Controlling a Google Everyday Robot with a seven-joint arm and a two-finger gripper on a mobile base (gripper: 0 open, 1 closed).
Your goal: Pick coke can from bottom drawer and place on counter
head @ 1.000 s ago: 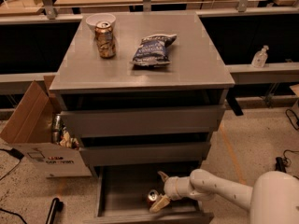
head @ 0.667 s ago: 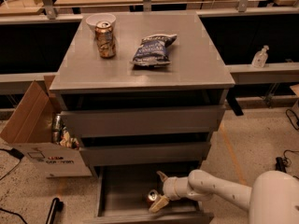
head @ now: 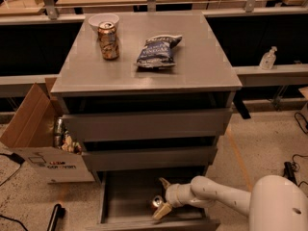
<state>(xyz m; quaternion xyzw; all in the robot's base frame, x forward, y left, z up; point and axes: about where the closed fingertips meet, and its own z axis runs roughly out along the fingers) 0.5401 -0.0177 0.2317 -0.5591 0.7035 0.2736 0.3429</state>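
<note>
Coke can (head: pixel 156 202), a small red metal cylinder with a silvery top turned toward the camera, sits on the floor of the bottom drawer (head: pixel 125 198). That drawer is a deep grey box tray with a plain flat front, and it stands open below the near edge of the smooth grey square bench (head: pixel 202 66). The can is right of the drawer's middle and closer to its front wall than its back. Its lettering cannot be made out, and whether it stands upright or leans is hard to tell. It is the only thing visible in the drawer besides the gripper.

The pale two-finger gripper (head: pixel 162 198) is down inside the drawer at the end of a white arm (head: pixel 216 196) that reaches in from the right. Its fingers (head: pixel 161 211) are released and spread wide, one on the far side of the can and one on the near side, with the can between them.

Above the open tray are two shallower grey drawers, the middle drawer (head: pixel 149 158) and the top drawer (head: pixel 144 125).

By the far left corner of the bench stands a gold-brown patterned can (head: pixel 109 41), with a shallow white bowl (head: pixel 104 20) just behind it at the far edge. A crumpled dark blue snack bag (head: pixel 159 51) lies near the middle, toward the far edge.

On the floor beyond the left edge, an open brown cardboard box (head: pixel 29 126) holds several cans and crumpled scraps.
</note>
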